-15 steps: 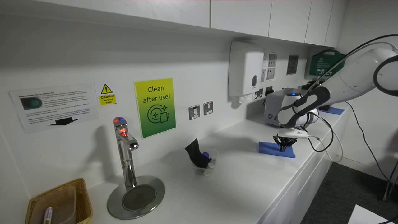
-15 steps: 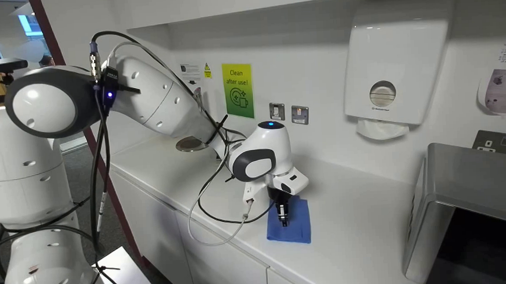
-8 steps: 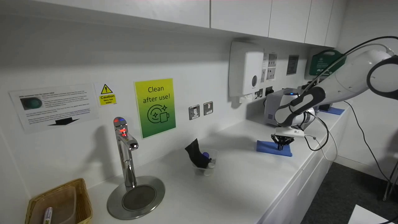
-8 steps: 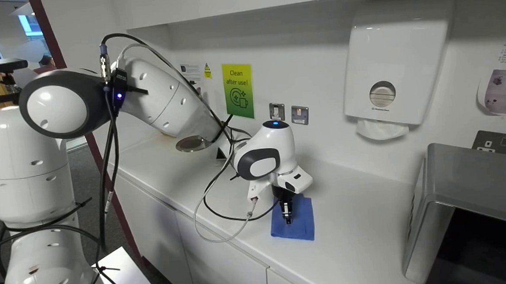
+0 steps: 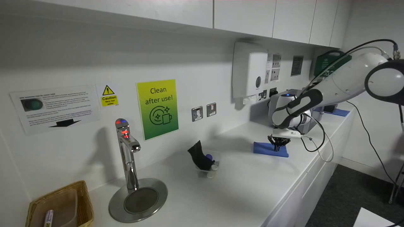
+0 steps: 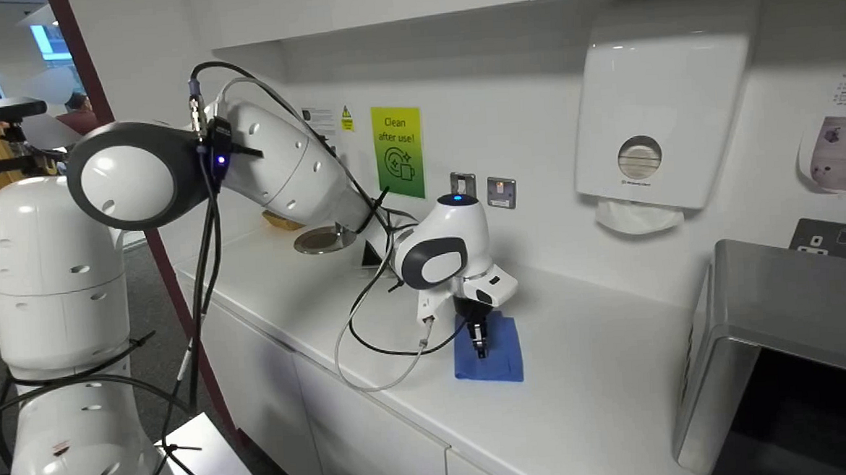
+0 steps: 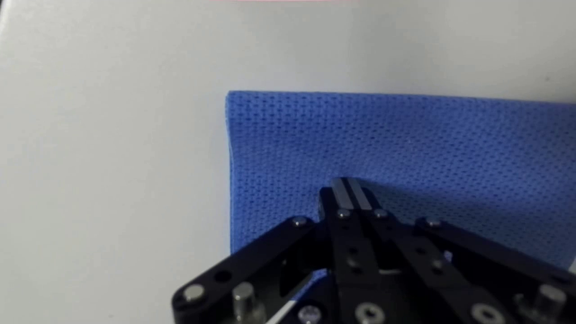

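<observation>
Blue folded cloth [image 7: 279, 144] with a fine dimpled weave is lying flat on the long white counter [image 6: 595, 344], closer to the front edge than to the wall [image 6: 532, 109] behind. Black two-finger gripper [image 7: 346, 181] is right over it, pointing pretty much straight down, jaws pressed together side by side, and the tips look like they're touching the fabric. Wrist view shows a square corner of the cloth just off to one side, the rest running out of frame. Gripper's on the end of a white and dark grey robot arm [image 6: 289, 165], with a small blue light [image 6: 457, 199] glowing near its end. Bit further along there's a boxy grey metal appliance [image 6: 794, 276] with a dark front, well apart from the cloth, and a white plastic paper towel dispenser [image 6: 665, 94] up on the wall. Going the other way, in an exterior view, you get a clear plastic tub [image 5: 218, 156] with a curved black item [image 5: 200, 156] poking out, then a shiny chrome tap [image 5: 128, 157] standing on a round metal plate [image 5: 161, 195], and a tan wicker basket [image 5: 84, 201] in the corner.
</observation>
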Robot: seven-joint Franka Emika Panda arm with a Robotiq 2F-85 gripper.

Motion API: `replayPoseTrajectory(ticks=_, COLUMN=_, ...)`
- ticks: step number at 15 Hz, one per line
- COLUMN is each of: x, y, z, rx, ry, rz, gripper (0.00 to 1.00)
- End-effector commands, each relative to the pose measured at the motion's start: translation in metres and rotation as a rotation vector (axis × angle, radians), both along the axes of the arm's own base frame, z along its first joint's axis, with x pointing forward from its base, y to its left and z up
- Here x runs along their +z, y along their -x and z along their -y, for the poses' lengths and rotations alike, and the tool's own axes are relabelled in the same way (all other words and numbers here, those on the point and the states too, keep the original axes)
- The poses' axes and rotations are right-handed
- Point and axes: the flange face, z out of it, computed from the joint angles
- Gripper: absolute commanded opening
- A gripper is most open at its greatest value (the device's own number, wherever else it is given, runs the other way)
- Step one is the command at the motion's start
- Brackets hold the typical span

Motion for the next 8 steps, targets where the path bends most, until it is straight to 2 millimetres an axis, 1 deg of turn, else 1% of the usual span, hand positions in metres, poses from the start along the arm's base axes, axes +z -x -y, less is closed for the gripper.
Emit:
replayPoseTrajectory(ticks=1, x=-0.006, y=-0.024, z=-0.008, rx=0.006, ry=-0.015, rz=-0.018, gripper=0.0)
replayPoseTrajectory(ticks=4, x=-0.004, y=-0.044, z=-0.005, rx=-0.004, ry=-0.015, rz=-0.026, gripper=0.0)
replayPoseTrajectory(ticks=8, x=0.005, y=-0.073, z=0.001, rx=-0.038, ry=-0.023, rz=-0.034, gripper=0.0)
